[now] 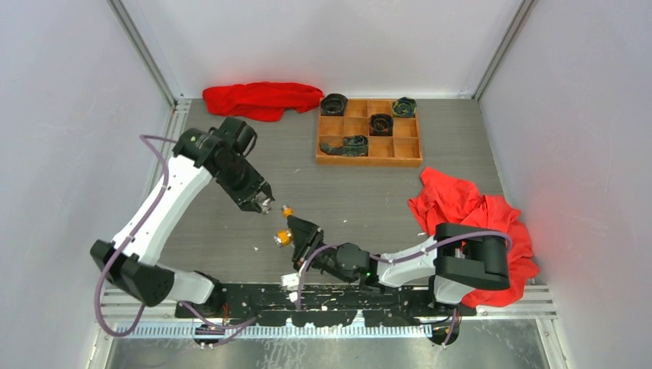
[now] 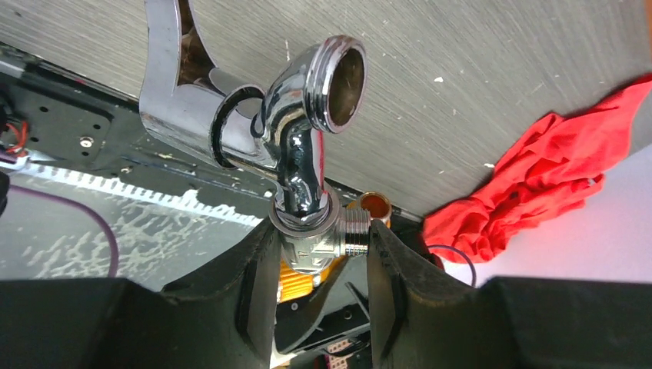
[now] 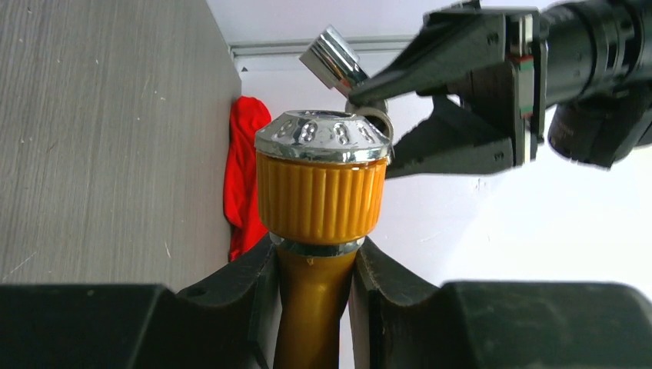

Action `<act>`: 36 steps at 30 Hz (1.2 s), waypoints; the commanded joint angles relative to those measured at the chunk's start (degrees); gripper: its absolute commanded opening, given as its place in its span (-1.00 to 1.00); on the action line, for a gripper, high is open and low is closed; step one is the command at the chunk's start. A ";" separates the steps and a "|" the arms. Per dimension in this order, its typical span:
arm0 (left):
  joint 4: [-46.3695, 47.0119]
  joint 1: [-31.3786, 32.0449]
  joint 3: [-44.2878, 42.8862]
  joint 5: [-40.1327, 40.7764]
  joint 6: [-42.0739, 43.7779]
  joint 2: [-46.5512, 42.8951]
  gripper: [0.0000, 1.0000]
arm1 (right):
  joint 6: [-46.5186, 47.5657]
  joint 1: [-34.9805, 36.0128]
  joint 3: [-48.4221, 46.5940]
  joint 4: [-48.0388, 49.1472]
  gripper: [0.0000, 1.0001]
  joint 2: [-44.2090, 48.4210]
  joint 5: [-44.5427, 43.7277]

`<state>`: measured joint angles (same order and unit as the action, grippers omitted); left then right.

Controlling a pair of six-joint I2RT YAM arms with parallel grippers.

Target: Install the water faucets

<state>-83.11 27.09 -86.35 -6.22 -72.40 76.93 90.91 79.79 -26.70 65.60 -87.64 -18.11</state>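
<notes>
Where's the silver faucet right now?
The silver faucet is clamped in the left gripper, centre-left in the top view, just up-left of the orange faucet held by the right gripper.

Over the grey desk (image 1: 346, 192) the left hand (image 1: 263, 204) tilts down with a silver tap (image 1: 267, 201) at its tips, close to the orange tap (image 1: 283, 239) gripped by the low right hand (image 1: 295, 227). Behind lie a red cloth (image 1: 261, 98) and a wooden tray (image 1: 369, 161) of dark rolls (image 1: 380, 123). A second red cloth (image 1: 461, 204) lies at the right.

Grey wood-grain table (image 1: 384, 192) fills floor of booth; plain pale walls (image 1: 338, 38) left, far, right; metal posts (image 1: 144, 50) at far corners; even, soft light
</notes>
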 commanded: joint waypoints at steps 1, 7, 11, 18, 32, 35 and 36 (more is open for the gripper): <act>-9.78 -0.31 -6.26 1.01 5.88 5.68 -1.00 | 3.27 1.00 -4.62 5.50 -0.99 -2.13 -1.58; -9.63 -1.75 -6.84 -0.67 9.62 8.31 -1.00 | 7.08 2.49 -5.69 8.16 -0.99 -5.34 -2.18; -8.84 -3.16 -7.79 -0.54 9.93 7.57 -1.00 | 7.21 3.20 -5.69 7.43 -0.99 -5.90 -2.18; -7.53 -6.70 -9.39 -0.99 12.82 6.27 -1.00 | 11.43 4.24 -9.32 12.78 -0.99 -14.30 -8.78; -5.09 -7.02 -5.26 -3.03 15.64 6.14 -1.00 | 11.87 5.89 -12.50 4.40 -0.99 -10.63 -6.75; -4.60 -7.05 -4.53 -3.42 15.72 5.98 -1.00 | 11.57 5.91 -13.46 4.42 -0.99 -11.59 -6.42; -4.57 -7.00 -4.38 -3.45 15.81 5.96 -1.00 | 11.56 5.97 -13.81 4.21 -0.99 -11.90 -6.19</act>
<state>-89.27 20.23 -90.89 -8.25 -57.76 85.19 101.91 85.41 -37.65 67.51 -100.01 -24.75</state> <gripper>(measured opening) 0.399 0.360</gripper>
